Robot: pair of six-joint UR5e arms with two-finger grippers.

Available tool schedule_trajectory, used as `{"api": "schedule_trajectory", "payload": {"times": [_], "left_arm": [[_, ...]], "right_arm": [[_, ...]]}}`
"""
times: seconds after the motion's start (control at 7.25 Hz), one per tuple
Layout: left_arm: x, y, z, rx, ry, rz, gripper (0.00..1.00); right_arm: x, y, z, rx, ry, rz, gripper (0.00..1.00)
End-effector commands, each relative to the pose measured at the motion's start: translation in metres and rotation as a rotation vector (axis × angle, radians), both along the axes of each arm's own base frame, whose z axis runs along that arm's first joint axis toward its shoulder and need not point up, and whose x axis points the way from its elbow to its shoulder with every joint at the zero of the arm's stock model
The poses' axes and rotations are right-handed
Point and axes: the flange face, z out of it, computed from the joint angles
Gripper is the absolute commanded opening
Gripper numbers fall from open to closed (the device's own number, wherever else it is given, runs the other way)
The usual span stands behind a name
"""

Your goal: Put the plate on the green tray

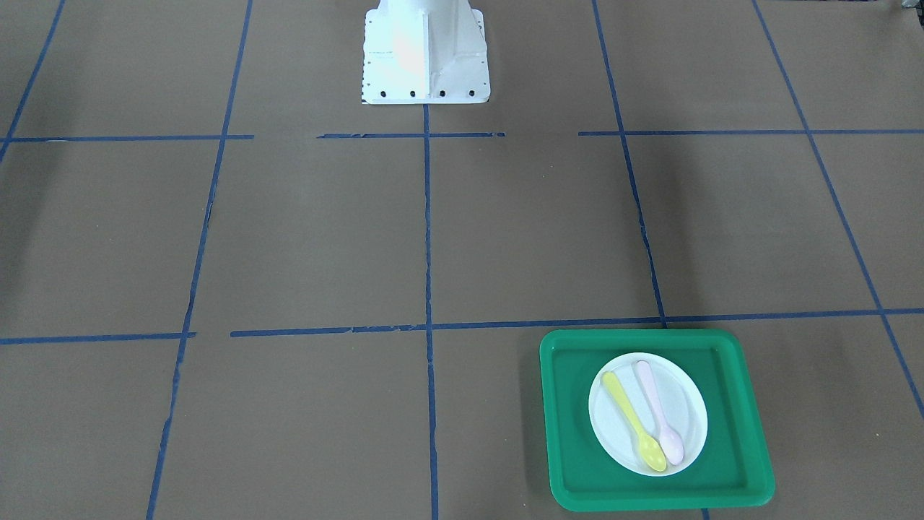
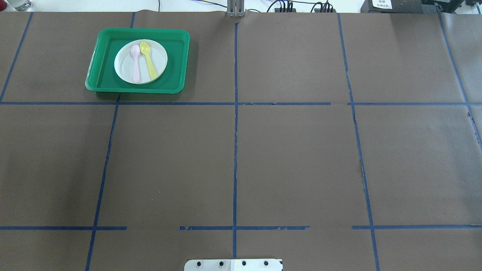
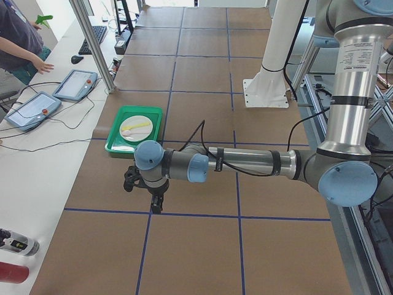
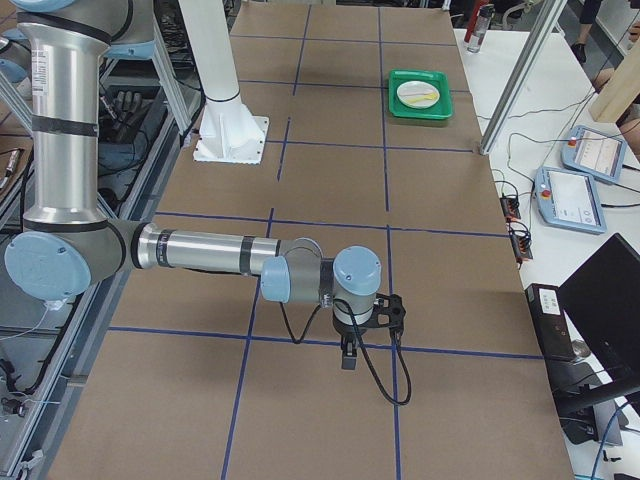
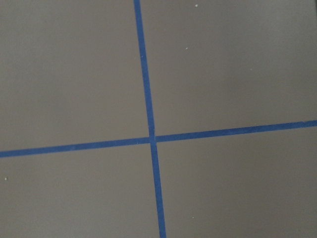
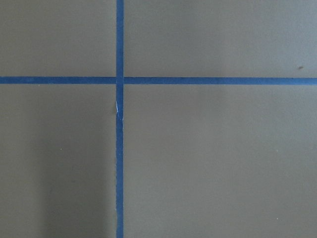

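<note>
Starting at the left of the overhead view, we find the green tray at about 10 o'clock on the counter, near its far edge. The plate lies flat inside the tray, roughly centred and within the raised rim on every side. On it rest a pale pink spoon and a yellow spoon, side by side with their bowls toward 12 o'clock.

By our reading, the placement the task asks for is done: the plate sits on the tray and nothing holds it.

Both arms appear only in the side views. The left claw hangs high over a tape line, well apart from the tray. The right claw hangs likewise at the other end of the counter. We cannot tell whether either claw is wide or narrow. Both wrist cameras show only bare counter and blue tape crossings.

We judge that little is left, perhaps only parking the arms.
</note>
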Motion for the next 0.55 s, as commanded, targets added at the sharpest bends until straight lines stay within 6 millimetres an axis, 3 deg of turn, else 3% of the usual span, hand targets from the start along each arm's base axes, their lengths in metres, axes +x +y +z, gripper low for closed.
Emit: {"api": "schedule_trajectory", "payload": {"times": [0.0, 0.41], "left_arm": [[-0.013, 0.027, 0.008, -0.032, 0.000, -0.039, 1.00], [-0.024, 0.024, -0.011, 0.001, -0.009, -0.059, 1.00]], "right_arm": [[0.000, 0.000, 0.000, 0.000, 0.000, 0.000, 1.00], [0.000, 0.000, 0.000, 0.001, 0.000, 0.000, 1.00]]}}
